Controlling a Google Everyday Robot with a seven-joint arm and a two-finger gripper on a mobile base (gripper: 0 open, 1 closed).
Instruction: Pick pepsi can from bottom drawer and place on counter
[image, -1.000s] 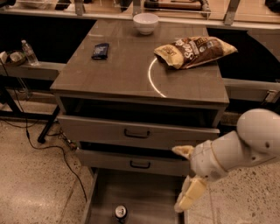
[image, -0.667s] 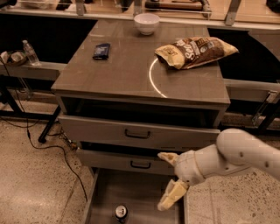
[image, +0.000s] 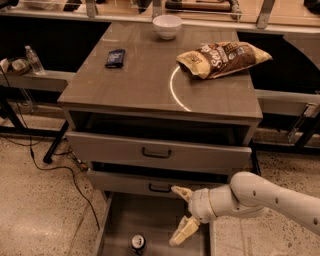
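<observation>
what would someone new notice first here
The white arm at lower right, its pincer open over the pulled-out bottom drawer. Left of it, a lone can stands in that drawer. Up on the counter, a chip bag lies by a white arc.

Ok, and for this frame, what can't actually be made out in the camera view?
- pepsi can: only its top shows, seen from above; the logo is not visible.
- bottom drawer: its near end is cut off by the bottom edge.
- top drawer: the inside is dark, shadowed by the counter.
- Arm behind the open gripper, which is over the drawer's right side: cut off by the right edge.
</observation>
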